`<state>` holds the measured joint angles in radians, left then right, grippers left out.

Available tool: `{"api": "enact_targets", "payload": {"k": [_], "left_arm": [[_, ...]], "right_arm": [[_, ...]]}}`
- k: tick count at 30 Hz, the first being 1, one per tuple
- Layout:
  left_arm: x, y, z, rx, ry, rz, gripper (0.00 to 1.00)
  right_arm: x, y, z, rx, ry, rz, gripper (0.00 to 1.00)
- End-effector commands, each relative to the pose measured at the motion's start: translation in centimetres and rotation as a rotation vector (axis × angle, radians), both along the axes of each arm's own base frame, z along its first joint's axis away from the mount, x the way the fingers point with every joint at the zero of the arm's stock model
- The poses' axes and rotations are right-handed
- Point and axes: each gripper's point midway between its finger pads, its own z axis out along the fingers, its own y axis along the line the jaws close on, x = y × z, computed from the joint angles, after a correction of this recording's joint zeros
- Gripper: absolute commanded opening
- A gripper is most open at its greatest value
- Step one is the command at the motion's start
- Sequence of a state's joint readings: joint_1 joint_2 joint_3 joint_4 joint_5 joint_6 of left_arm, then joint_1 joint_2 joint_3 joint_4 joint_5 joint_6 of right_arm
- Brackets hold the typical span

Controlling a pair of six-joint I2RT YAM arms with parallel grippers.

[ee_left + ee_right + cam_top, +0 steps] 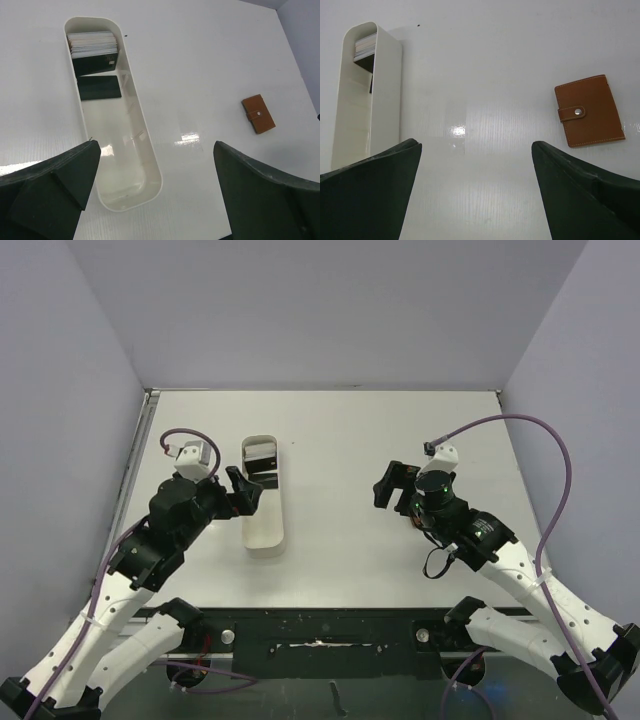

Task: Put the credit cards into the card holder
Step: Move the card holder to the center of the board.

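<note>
White table [400, 440] inside a plain pale-walled enclosure, both arms mounted at the near edge

Left arm: rises from its base, folds at the elbow and turns its wrist inward. The left gripper [245, 490] hangs above the table just beside the long white tray [120, 150], its fingers [65, 185] spread wide with nothing between them. A purple cable loops over the wrist.

Right arm: reaches up and inward from its base and is bent at the elbow. The right gripper [392, 485] is held above the table, its fingers [370, 190] likewise wide apart and empty. A purple cable arcs high over this arm.

Credit cards [93, 45]: all lie in the tray, at the end farthest ahead of the left fingers. A pale-edged stack leans against the end wall, dark cards lie below it, and one dark card [100, 87] lies flat on the tray floor. The tray's near end sits between the left fingers, closer to the one at the left of that view.

Card holder [590, 111]: closed, flat on the table, tab fastened by a metal stud. It lies ahead of the right fingers, toward the one at the right of that view, and well apart from the tray. From the left wrist it lies far ahead, to the right.

Markings: print on the cards is too small to read
</note>
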<state>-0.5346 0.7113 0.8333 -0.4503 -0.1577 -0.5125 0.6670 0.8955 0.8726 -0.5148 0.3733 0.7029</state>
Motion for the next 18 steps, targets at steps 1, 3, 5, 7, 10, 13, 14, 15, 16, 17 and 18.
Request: {"api": "enact_targets", "payload": {"k": [1, 3, 5, 7, 10, 13, 14, 15, 16, 17, 18], "left_arm": [[0.8, 0.5, 1.3, -0.016, -0.066, 0.039, 0.97], [1.0, 0.4, 1.4, -0.012, -0.07, 0.033, 0.97], [1.0, 0.0, 1.2, -0.004, -0.065, 0.009, 0.97], [1.1, -0.4, 0.6, 0.012, -0.048, -0.01, 0.97], [1.1, -1.0, -0.6, 0.043, -0.025, -0.055, 0.97], [1.1, -1.3, -1.8, 0.071, 0.004, -0.08, 0.97], [1.1, -1.4, -2.1, 0.08, 0.016, -0.085, 0.97], [1.0, -1.4, -2.6, 0.09, 0.031, -0.09, 0.97], [0.9, -1.4, -2.9, 0.097, 0.041, -0.094, 0.97], [0.9, -1.4, -3.2, 0.103, 0.047, -0.098, 0.97], [0.8, -1.4, -3.5, 0.107, 0.053, -0.101, 0.97]], "right_arm": [[0.9, -0.8, 1.2, -0.008, -0.061, -0.043, 0.98], [1.1, -1.4, 0.7, -0.044, -0.063, -0.064, 0.98], [1.5, -2.0, -0.2, -0.099, -0.063, -0.078, 0.98], [2.2, -2.4, -1.2, -0.139, -0.042, -0.098, 0.98], [3.9, -3.2, -2.9, -0.182, 0.023, -0.118, 0.98], [6.1, -5.3, -5.7, -0.19, 0.119, -0.146, 1.0], [6.7, -6.1, -6.5, -0.191, 0.142, -0.157, 0.98], [7.3, -6.6, -6.9, -0.186, 0.159, -0.16, 0.95], [7.9, -7.2, -7.4, -0.186, 0.171, -0.159, 0.92], [8.6, -7.9, -7.9, -0.18, 0.177, -0.163, 0.88], [9.2, -8.4, -8.4, -0.166, 0.182, -0.165, 0.82]]}}
